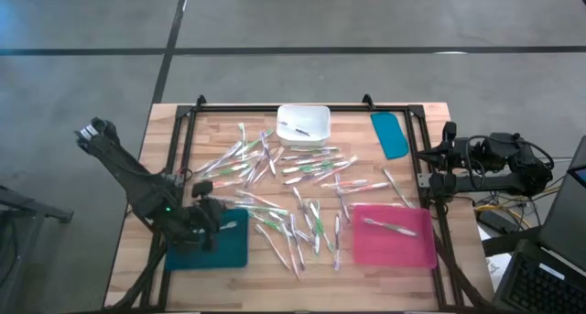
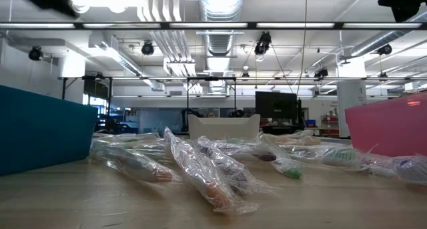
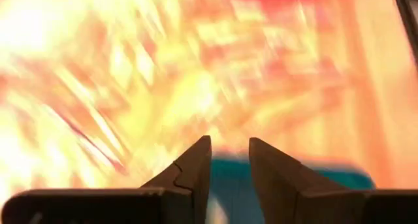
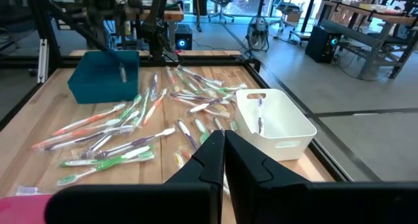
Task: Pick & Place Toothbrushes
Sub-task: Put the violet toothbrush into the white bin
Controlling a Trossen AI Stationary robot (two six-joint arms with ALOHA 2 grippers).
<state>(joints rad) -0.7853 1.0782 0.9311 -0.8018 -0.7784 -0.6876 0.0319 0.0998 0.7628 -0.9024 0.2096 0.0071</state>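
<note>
Many wrapped toothbrushes [image 1: 295,181] lie scattered on the wooden table between the trays; the low view shows them close up [image 2: 200,169]. One toothbrush [image 1: 231,225] is in the teal tray [image 1: 229,252] at the near left. Another toothbrush [image 1: 389,225] lies in the pink tray [image 1: 403,245], and a third [image 1: 298,127] in the white bin [image 1: 304,138]. My left gripper [image 1: 209,215] hangs above the teal tray, open, with nothing between its fingers [image 3: 230,142]. My right gripper [image 4: 224,152] is shut and empty, parked at the table's right edge [image 1: 449,158].
A flat teal piece [image 1: 390,134] lies at the far right, beside the white bin. A black frame [image 1: 188,131] runs along the table's edges. The left wrist view is blurred; the teal tray [image 3: 313,178] below the fingers, scattered toothbrushes and the pink tray's edge can just be made out.
</note>
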